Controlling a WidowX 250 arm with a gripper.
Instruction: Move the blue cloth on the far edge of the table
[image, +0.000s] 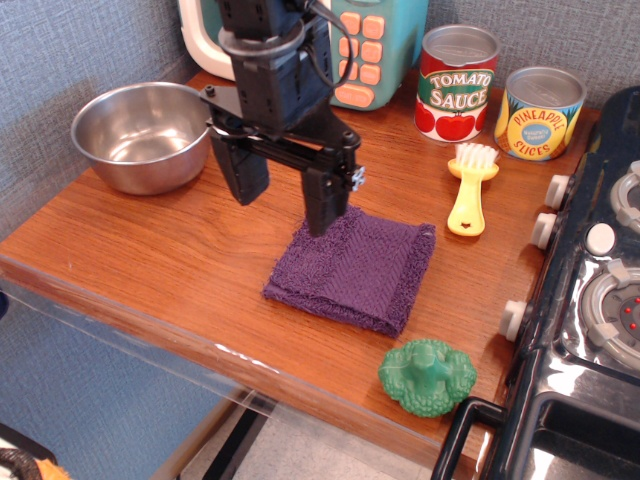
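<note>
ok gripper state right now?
gripper: open, holding nothing, jaws spread wide above the left edge of the blue cloth.
</note>
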